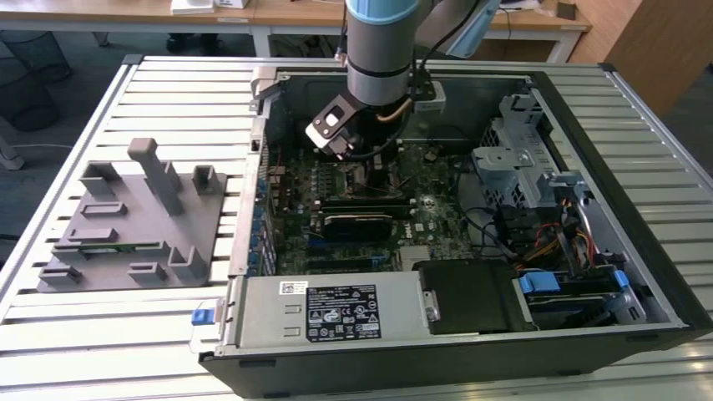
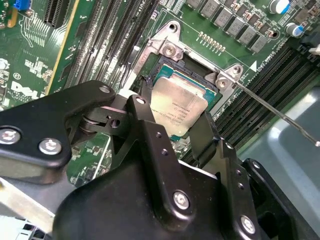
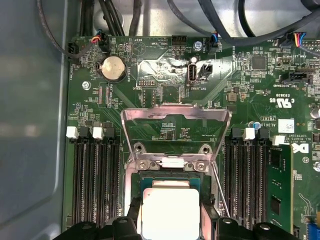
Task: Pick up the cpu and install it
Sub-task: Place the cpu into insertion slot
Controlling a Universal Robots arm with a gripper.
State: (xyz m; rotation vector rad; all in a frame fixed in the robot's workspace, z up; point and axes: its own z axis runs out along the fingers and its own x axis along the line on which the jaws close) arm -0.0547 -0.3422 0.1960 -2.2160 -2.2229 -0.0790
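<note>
The tool [image 2: 172, 119] is seen low inside the computer case [image 1: 624, 109], directly over the socket [image 2: 169, 67] of the motherboard. Its two fingers [image 2: 145, 117] are closed on opposite edges of the cpu [image 2: 181, 102], so the chip is judged to be grasped. The cpu lies within the socket frame, its metal top facing up. Whether it already rests fully on the contacts cannot be told.

The step in hand is judged to be the seating. For this the chip should be kept level, and its edges parallel to the socket frame; in the first wrist view they look well aligned. It should be lowered straight, without sliding sideways and without pressing, because the contacts below are easily bent.

Just beyond the socket, the load plate [image 3: 175, 117] stands open and raised, and the thin lever [image 2: 272, 109] is swung out beside it. Both are clear of the fingers, so nothing should be struck. Memory slots [image 3: 92, 180] run on both sides of the socket, near the fingers.

Farther off, outside the case, a grey fixture [image 1: 123, 225] lies on the slatted counter [image 1: 112, 351].
</note>
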